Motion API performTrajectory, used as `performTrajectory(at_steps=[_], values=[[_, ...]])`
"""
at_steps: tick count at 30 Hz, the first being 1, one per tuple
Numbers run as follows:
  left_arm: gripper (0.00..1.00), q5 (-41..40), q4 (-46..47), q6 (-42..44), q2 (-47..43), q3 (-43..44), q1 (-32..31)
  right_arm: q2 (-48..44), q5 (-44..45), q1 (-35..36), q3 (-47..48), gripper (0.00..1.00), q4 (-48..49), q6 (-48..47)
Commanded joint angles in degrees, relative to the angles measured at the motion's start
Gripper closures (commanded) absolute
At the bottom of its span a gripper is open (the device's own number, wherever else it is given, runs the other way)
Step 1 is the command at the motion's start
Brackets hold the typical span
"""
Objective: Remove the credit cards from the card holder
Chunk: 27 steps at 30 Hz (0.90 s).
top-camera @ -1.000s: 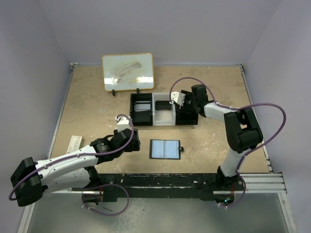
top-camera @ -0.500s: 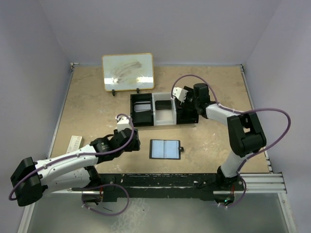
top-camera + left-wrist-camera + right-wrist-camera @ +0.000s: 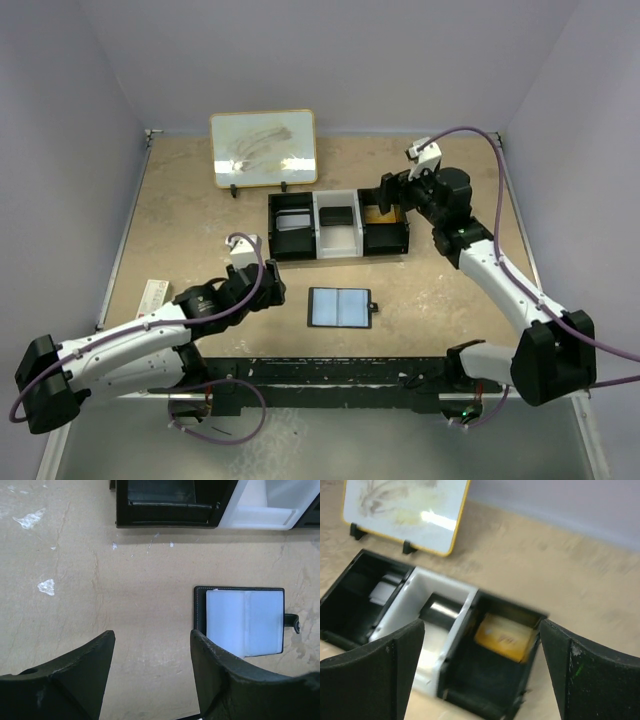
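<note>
The card holder [image 3: 340, 307] lies open and flat on the bench [image 3: 190, 220], pale blue inside panels facing up and its small closure tab pointing to the right in the top view. It sits near the front edge, between the two arms and well apart from the three-compartment tray [image 3: 338, 250] behind it.

The left pincer [image 3: 266, 293] hangs low over the bench just to the left of the card holder. Its jaws stand fairly wide with nothing between them. In the left wrist view, one finger [image 3: 220, 675] covers the holder's near corner.

The right pincer [image 3: 392, 190] is raised over the far right end of the tray, jaws spread wide and empty. Below it, a yellow card [image 3: 504, 636] lies in the tray's right black compartment. The white middle compartment holds a dark flat thing [image 3: 338, 214], probably another card, though the wrist view is too blurred to be sure. The left black compartment holds a pale card [image 3: 292, 221].

A small whiteboard [image 3: 264, 148] with a yellow frame stands on clips behind the tray. A small pale packet [image 3: 153, 293] lies at the bench's left edge.
</note>
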Motion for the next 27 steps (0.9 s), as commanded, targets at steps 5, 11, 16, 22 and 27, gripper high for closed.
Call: performTrajectory(at_steps=[5,11,16,22,27], values=[[0.41,-6.6,-3.1,-4.2,-5.1,1.4,0.3,-8.6,-6.5,-0.3,-12.6,0.00,0.1,28.9],[0.40,-7.6,-4.6,-5.5,-6.2,0.9,0.2,-12.3,-10.7,0.8,-19.2,0.05,3.6,38.9],[0.41,-9.7,-5.6,-6.8,-6.6,0.9,0.2,-14.7,7.8,14.2,-18.3,0.08,-7.6,41.0],[0.41,-10.2,-5.6,-8.0,-7.3,0.7,0.2,-15.4,21.8,25.2,-17.8,0.18,-17.0,46.7],[0.39,-10.3,-5.9,-8.1,-7.9,0.2,0.2,-9.2,28.2,34.1,-14.5,0.25,-21.9,50.3]])
